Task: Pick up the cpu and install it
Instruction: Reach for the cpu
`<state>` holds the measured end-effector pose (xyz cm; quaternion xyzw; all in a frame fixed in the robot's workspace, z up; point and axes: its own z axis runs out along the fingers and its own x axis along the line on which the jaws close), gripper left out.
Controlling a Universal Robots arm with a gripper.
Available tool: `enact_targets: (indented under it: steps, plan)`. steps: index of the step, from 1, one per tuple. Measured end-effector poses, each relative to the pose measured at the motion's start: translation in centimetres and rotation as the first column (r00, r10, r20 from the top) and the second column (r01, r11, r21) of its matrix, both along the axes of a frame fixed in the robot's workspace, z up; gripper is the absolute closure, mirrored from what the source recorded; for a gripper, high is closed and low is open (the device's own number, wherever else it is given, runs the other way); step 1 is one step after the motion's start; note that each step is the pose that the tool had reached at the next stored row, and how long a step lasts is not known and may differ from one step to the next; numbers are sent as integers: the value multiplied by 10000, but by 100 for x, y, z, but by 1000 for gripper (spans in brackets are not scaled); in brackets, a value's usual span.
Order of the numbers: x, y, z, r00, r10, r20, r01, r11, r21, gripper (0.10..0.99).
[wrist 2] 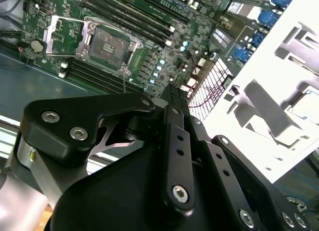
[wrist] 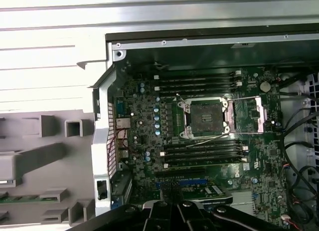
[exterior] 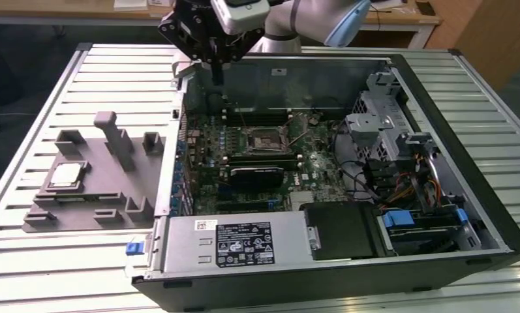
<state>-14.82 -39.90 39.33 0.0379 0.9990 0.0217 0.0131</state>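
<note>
The cpu, a flat silver square with a pale rim, lies in a pocket of the grey fixture block on the exterior view's left, outside the computer case. In the second wrist view the cpu shows at the frame's edge. My gripper hangs over the case's far left corner, well away from the cpu, fingers together and holding nothing. Its black linkage and shut tips appear in both wrist views. The motherboard's socket stands open and bare, its metal lid swung aside.
The open computer case lies on a slatted white table. Inside are memory slots, a power supply, a drive cage and loose cables. Upright posts rise from the fixture.
</note>
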Motion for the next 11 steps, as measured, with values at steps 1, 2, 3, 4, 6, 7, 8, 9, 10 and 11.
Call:
enact_targets:
  steps: [1, 2, 3, 4, 6, 7, 8, 9, 10, 11]
  plan:
    - [-9, 0, 0, 10000, -1, 0, 1, 10000, 0, 980]
    - [-18, 0, 0, 10000, 0, 0, 0, 10000, 0, 980]
    - [-27, 0, 0, 10000, 0, 0, 0, 10000, 0, 980]
    - [-36, 0, 0, 10000, 0, 1, 0, 10000, 0, 980]
    - [-56, 0, 0, 10000, 0, 1, 0, 10000, 1, 980]
    - [-67, 0, 0, 10000, -1, 0, 1, 10000, 1, 980]
    - [-79, 0, 0, 10000, 0, 0, 0, 10000, 1, 980]
    - [-90, 0, 0, 10000, 0, 0, 0, 10000, 0, 980]
    - [-102, 0, 0, 10000, 1, -1, -1, 10000, 0, 980]
    - [-113, 0, 0, 10000, 1, 1, -1, 10000, 0, 980]
